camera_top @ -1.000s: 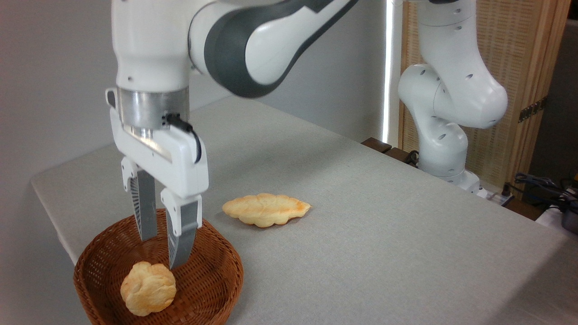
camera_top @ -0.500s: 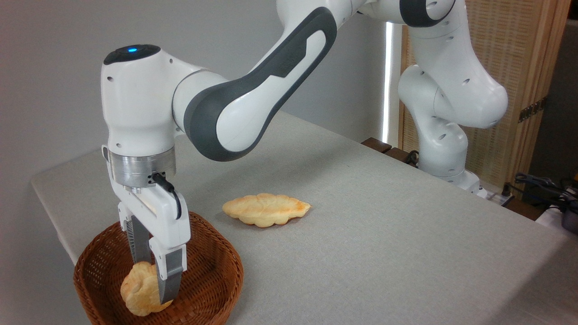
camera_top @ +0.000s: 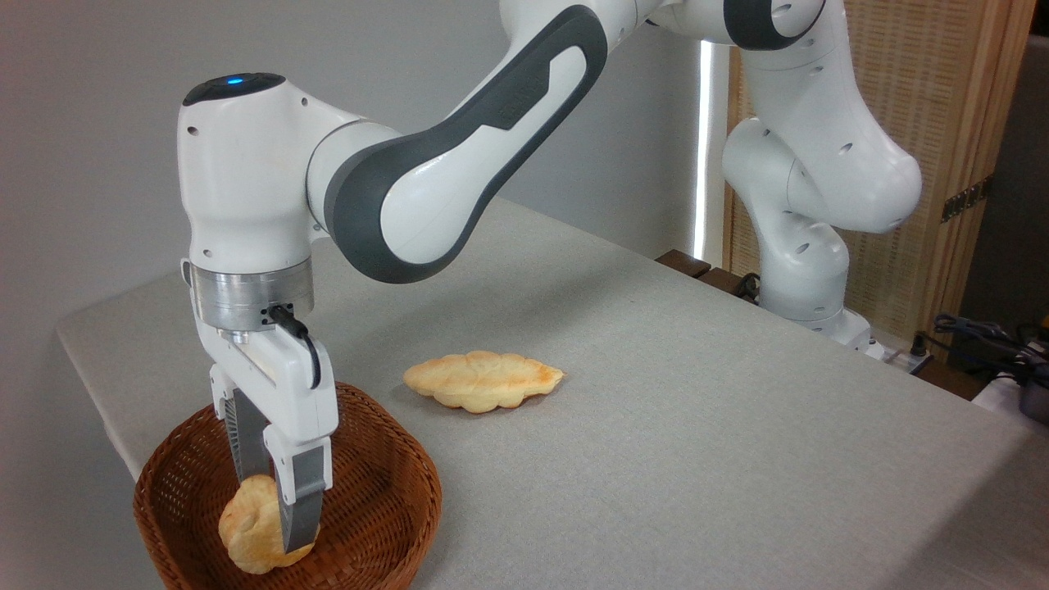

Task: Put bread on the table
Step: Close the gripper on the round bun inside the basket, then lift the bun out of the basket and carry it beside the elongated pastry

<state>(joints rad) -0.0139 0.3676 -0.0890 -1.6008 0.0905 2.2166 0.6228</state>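
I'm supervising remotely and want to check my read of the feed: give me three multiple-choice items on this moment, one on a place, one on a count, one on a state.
1. Where is the bread?
A. inside the wicker basket
B. on the table
C. on top of the flat loaf

2. How many baked items are in view?
A. one
B. two
C. four

3. How does the gripper stand?
A. wide open inside the basket
B. shut on the bread
C. shut on the flat loaf

Answers:
1 A, the bun sits low within the basket walls.
2 B, only the bun and the leaf-shaped loaf show.
3 A, the fingers sit wide apart at the bun.
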